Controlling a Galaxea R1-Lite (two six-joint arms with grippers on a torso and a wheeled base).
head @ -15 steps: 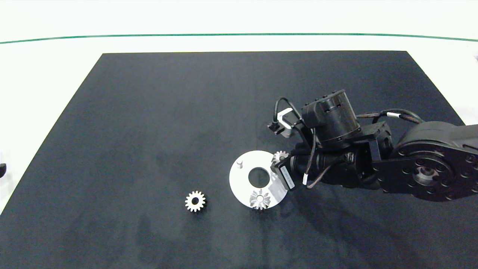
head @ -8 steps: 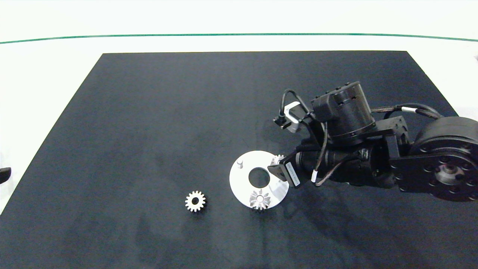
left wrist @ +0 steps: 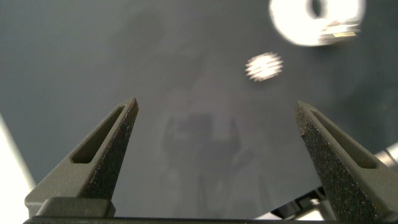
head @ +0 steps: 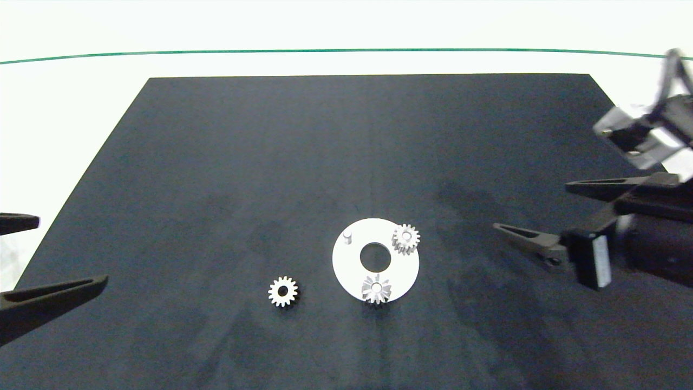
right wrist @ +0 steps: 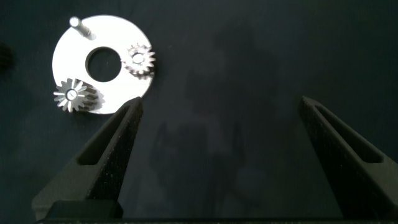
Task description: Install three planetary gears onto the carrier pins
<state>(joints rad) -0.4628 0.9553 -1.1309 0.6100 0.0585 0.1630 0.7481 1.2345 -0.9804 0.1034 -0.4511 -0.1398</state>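
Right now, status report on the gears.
Both end effectors open, left and right off the disc. Two gears pinned. Third gear loose on mat, one pin bare.

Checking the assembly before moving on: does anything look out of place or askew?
Nothing is askew. Two planetary gears sit on the white disc; one pin is bare, and the third gear lies on the mat.

Dark tapered fingers (head: 533, 238) with slotted sides, rough-textured pads (right wrist: 115, 155), white label on black wrist (head: 600, 259)
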